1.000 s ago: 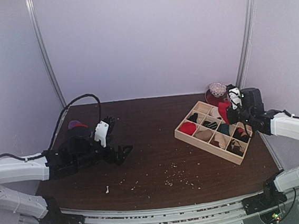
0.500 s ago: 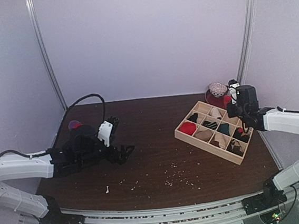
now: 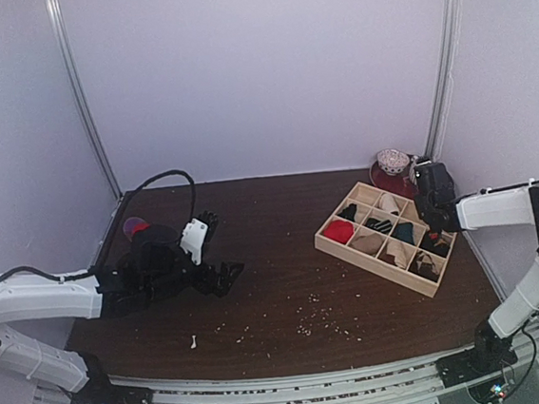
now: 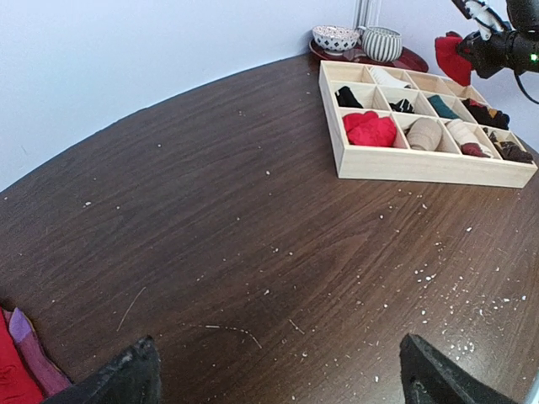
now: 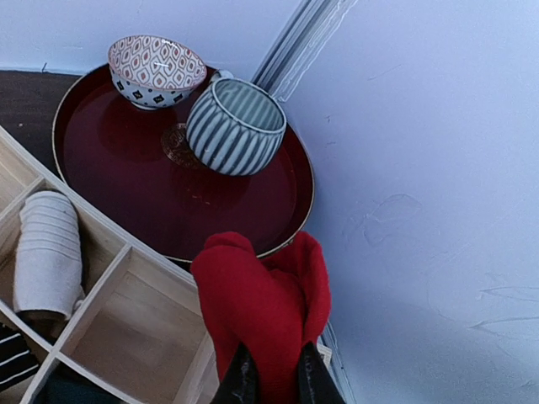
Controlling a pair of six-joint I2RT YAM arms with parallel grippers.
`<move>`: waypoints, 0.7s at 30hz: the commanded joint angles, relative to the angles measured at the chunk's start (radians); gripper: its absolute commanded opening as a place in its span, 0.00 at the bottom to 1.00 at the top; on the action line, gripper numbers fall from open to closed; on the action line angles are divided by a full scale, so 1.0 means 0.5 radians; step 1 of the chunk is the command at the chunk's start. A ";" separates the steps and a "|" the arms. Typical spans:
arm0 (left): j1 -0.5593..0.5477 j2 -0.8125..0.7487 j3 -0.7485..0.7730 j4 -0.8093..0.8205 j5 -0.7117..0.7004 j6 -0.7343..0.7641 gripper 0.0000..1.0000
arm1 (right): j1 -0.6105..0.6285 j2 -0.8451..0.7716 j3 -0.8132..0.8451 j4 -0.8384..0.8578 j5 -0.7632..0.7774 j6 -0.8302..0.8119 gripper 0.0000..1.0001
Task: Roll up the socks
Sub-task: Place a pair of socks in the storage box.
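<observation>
A rolled red sock (image 5: 261, 307) hangs in my right gripper (image 5: 271, 370), whose fingers are shut on one end. It hovers over the far right corner of the wooden grid tray (image 5: 109, 278), by the wall. Seen from the left wrist, the same sock (image 4: 453, 57) hangs beyond the tray (image 4: 421, 164). Several cells hold rolled socks, among them a red one (image 4: 370, 128) and a cream one (image 5: 48, 248). My left gripper (image 4: 278, 379) is open and empty above bare table at the left (image 3: 219, 250). A red and purple sock (image 4: 17, 362) lies beside it.
A dark red round tray (image 5: 126, 160) behind the grid tray carries a patterned bowl (image 5: 156, 69) and a striped cup (image 5: 234, 124). The right wall and a corner post stand close by. Pale crumbs (image 3: 315, 326) dot the brown table.
My right gripper has carried the red sock back and right, towards the tray's far corner by the wall. The left arm has crept slightly right, still open.
</observation>
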 commanded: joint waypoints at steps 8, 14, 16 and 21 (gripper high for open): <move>0.022 0.001 0.018 0.089 -0.021 0.061 0.98 | -0.030 0.345 0.124 0.156 0.158 -0.019 0.00; 0.025 -0.013 0.002 0.083 -0.029 0.073 0.98 | -0.035 0.441 0.214 0.083 0.021 0.066 0.00; 0.025 -0.024 -0.004 0.083 -0.029 0.071 0.98 | -0.035 0.482 0.252 0.031 -0.028 0.100 0.00; 0.024 -0.066 -0.039 0.080 -0.032 0.058 0.98 | -0.042 0.531 0.273 -0.023 -0.156 0.143 0.00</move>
